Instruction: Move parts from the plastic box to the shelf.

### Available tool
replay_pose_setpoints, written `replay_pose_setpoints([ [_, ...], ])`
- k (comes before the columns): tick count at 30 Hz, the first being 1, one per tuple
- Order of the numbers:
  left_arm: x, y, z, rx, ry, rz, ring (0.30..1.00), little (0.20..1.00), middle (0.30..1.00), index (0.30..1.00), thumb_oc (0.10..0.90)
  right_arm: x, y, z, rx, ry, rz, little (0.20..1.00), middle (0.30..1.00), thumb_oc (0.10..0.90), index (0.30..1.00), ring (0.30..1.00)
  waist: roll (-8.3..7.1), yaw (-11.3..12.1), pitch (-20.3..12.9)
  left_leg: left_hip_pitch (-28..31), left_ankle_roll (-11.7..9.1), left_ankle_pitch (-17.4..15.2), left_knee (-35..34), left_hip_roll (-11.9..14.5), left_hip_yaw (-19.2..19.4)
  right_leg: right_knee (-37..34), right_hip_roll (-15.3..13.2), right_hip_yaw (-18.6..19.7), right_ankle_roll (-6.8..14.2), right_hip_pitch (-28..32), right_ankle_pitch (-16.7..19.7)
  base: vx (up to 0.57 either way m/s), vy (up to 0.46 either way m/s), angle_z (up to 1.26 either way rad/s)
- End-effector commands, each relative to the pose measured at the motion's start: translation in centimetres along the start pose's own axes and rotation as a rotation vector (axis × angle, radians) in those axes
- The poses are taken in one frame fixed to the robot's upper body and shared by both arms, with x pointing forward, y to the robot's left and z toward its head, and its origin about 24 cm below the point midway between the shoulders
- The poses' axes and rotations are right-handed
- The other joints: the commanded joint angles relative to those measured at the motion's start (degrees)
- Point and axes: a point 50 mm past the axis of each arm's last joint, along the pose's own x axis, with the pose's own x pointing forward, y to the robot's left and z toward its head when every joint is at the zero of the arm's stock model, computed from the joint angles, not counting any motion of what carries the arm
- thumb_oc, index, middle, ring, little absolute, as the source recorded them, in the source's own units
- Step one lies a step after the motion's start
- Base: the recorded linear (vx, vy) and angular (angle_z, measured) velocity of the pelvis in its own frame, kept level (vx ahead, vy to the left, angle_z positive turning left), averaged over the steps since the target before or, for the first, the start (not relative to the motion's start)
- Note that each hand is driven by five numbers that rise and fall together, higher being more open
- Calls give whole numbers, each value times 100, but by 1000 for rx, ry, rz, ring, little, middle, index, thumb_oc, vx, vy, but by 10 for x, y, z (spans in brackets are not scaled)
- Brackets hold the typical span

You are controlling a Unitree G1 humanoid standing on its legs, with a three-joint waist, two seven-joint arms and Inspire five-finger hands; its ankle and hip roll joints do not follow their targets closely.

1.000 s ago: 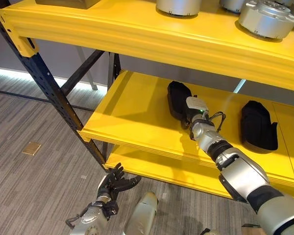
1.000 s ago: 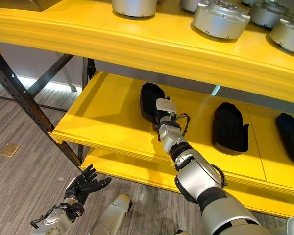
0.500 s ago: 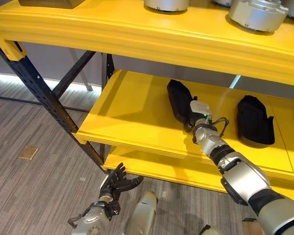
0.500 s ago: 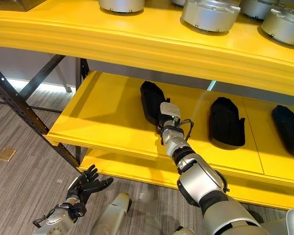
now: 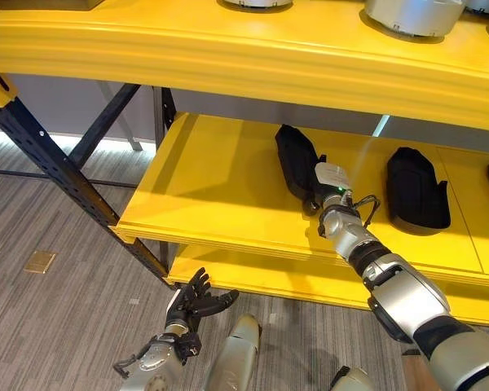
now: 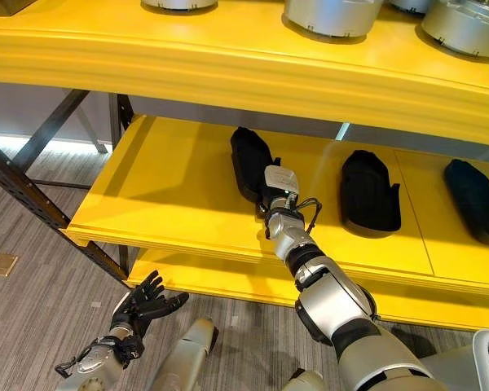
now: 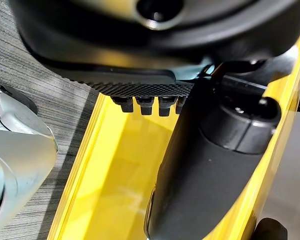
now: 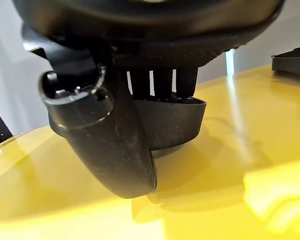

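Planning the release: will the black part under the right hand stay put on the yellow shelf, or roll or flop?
The black part looks like rigid moulded plastic, so probably stiff. It is long and low, so it's unlikely to roll. The right hand covers one end.

Silver-grey jointed arms, dark ribbed robot hand (image 5: 197, 300).

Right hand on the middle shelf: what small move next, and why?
Probably set the black part down, then open the right hand and draw it back. Its fingers curl over the black part, which still appears to be held just over the middle shelf. The left hand hangs open, low over the floor.
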Motion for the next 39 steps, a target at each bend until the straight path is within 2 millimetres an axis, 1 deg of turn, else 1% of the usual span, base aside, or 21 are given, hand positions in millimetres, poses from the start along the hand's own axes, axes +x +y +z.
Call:
replay_pose_setpoints([
  [1,1,-15,47,16,-243,-69,1000,1000,1000,1000,900,7,-42,-41,-38,134,-170,300,300,400,300,300,116,-110,-84,227,170,-145,-518,320,-48,403,215,59,-383,20,-444,0,0,0],
  [3,1,-15,47,17,-242,-67,1000,1000,1000,1000,900,7,-42,-41,-36,135,-173,300,300,400,300,300,121,-111,-71,245,167,-171,-501,342,-37,405,228,71,-382,37,-465,0,0,0],
  [5,1,-13,47,12,-245,-56,1000,1000,1000,1000,900,7,-43,-40,-32,122,-185,300,300,400,300,300,90,-183,-79,239,171,-155,-513,352,-13,372,246,95,-386,29,-447,7,0,-2],
  [8,1,-12,46,2,-246,-46,1000,1000,1000,1000,900,5,-41,-39,-27,111,-191,300,300,400,300,300,69,-228,-86,237,170,-168,-500,355,-2,367,248,100,-387,28,-444,16,-3,-7],
  [18,-1,-7,43,-25,-245,-11,1000,1000,1000,1000,900,1,-38,-26,-9,45,-219,300,300,400,300,300,41,-371,-61,254,162,-209,-477,405,94,355,297,210,-398,-1,-444,2,2,-5],
  [20,-2,-7,43,-31,-246,-6,1000,1000,1000,1000,900,0,-38,-21,-11,11,-228,300,300,400,300,300,41,-402,-50,248,165,-214,-460,428,114,357,315,231,-402,-13,-438,-5,3,-10],
  [24,-3,-5,43,-36,-249,2,1000,1000,1000,1000,900,-2,-39,-13,-34,-38,-232,300,300,400,300,300,30,-422,-50,250,167,-215,-465,440,140,347,322,257,-404,-24,-429,0,1,-8],
  [25,-3,-4,43,-39,-250,5,1000,1000,1000,1000,900,-4,-40,-8,-48,-72,-239,300,300,400,300,300,19,-428,-47,245,172,-216,-466,442,146,338,327,269,-399,-26,-423,0,0,0],
  [26,-3,-4,43,-39,-250,5,1000,1000,1000,1000,900,-4,-40,-8,-49,-71,-238,300,300,400,300,300,19,-427,-49,245,172,-216,-467,442,148,338,327,270,-399,-27,-422,0,0,0],
  [27,-3,-4,42,-44,-247,7,1000,1000,1000,1000,900,-6,-38,1,-69,-122,-228,300,300,400,300,300,4,-441,-49,243,171,-218,-464,448,161,331,328,280,-401,-27,-423,0,0,0],
  [31,-4,-2,41,-51,-250,17,1000,1000,1000,1000,900,-11,-36,13,-139,-201,-211,300,300,400,300,300,-43,-457,-50,210,171,-235,-423,453,173,362,337,293,-408,-65,-449,-1,-5,-2],
  [34,-4,-1,41,-56,-251,20,1000,1000,1000,1000,900,-13,-35,14,-188,-223,-206,300,300,400,300,300,-68,-463,-52,201,166,-235,-417,464,180,374,341,294,-414,-78,-458,1,-7,-4],
  [39,-6,3,39,-68,-250,34,1000,1000,1000,1000,900,-17,-24,13,-202,-237,-173,300,300,400,300,300,-116,-436,-51,192,157,-229,-431,481,173,368,360,299,-413,-87,-456,6,-12,-4],
])
